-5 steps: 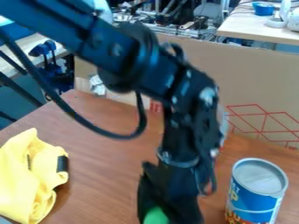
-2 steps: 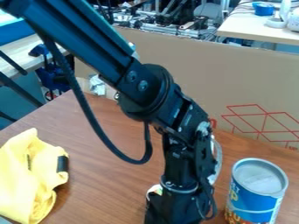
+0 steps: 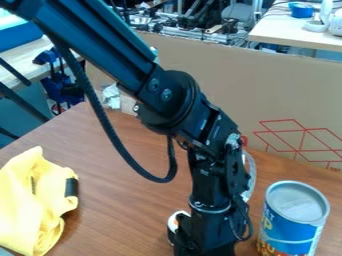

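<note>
Pincer (image 3: 204,242), open or closed can't tell, beside white object (image 3: 174,220), curved edge showing.

From my remote seat I see a crumpled yellow cloth (image 3: 30,202) with a black band (image 3: 71,187) at the left of the brown tabletop (image 3: 110,165), and a blue can (image 3: 291,225) with a pale top standing upright at the right. Behind them I have a cardboard panel (image 3: 217,67) marked with red lines (image 3: 304,131), and beyond it a jumble of equipment (image 3: 194,29) beside a light-topped table (image 3: 280,31) that carries a small blue container (image 3: 300,10).
</note>
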Available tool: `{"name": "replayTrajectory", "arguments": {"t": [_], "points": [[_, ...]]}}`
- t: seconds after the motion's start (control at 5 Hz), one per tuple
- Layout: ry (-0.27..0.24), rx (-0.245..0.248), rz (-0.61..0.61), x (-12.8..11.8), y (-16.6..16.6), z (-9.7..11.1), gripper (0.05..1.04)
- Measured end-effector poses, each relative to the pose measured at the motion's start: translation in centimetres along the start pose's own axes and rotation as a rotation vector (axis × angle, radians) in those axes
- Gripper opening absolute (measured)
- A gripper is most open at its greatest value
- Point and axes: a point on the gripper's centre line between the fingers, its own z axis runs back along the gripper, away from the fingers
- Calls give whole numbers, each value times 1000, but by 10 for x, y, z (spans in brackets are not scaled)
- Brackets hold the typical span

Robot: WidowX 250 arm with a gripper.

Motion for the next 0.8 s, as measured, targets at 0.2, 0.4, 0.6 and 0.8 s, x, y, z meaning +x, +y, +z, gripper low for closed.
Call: {"name": "replayTrajectory", "arguments": {"t": [0.2, 0.4, 0.6, 0.8], "points": [[-28, 28, -29, -2, -6, 10, 1009], [-51, 88, -57, -7, -17, 32, 1005], [-125, 238, -95, -12, -30, 79, 1003], [-105, 323, -23, -27, -31, 110, 1003]]}}
